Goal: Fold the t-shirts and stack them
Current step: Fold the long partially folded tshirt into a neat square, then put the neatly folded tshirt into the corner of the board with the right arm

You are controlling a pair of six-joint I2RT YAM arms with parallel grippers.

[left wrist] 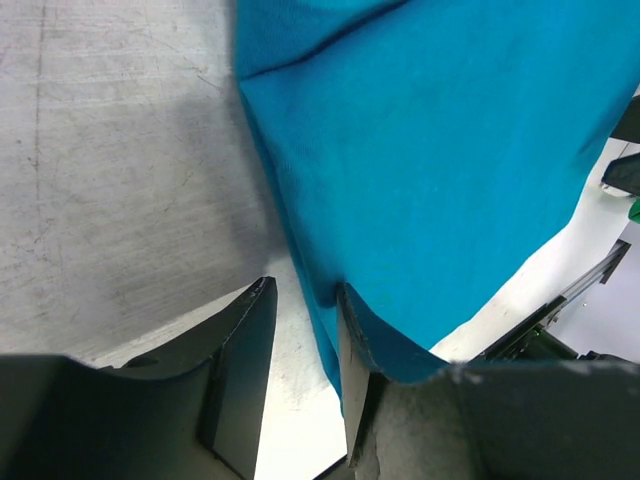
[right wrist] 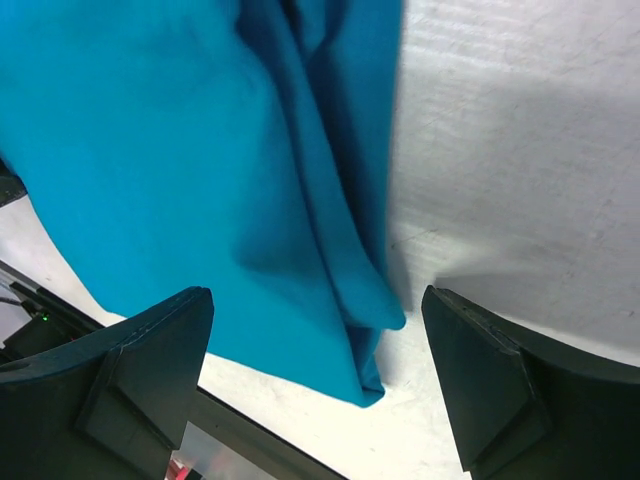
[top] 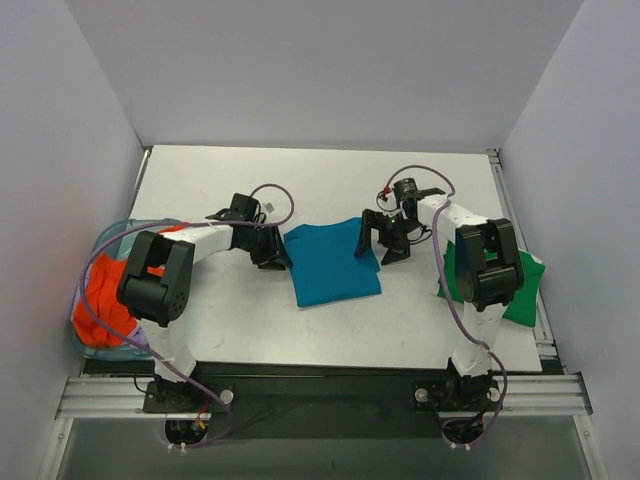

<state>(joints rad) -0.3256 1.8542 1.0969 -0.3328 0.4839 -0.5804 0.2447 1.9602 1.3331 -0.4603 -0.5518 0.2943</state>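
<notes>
White tabletop point(top: 330, 170) carries a teal t-shirt point(top: 330, 265) at centre and a green t-shirt point(top: 525, 290) overhanging its right edge; an orange t-shirt point(top: 100, 300) lies in the basket point(top: 110, 232) at the left edge. Left claw point(top: 272, 255), narrowly parted, touches the teal cloth's left edge without pinching it; right claw point(top: 382, 245) stands wide apart, empty.

a folded shirt point(top: 335, 262) lay in the middle of the table point(top: 320, 180), the left gripper point(top: 272, 257) at its left edge, the right gripper point(top: 385, 244) at its right. a second shirt point(top: 526, 292) lay at the table's right edge; a basket point(top: 108, 234) holding clothes point(top: 100, 300) sat left.
</notes>
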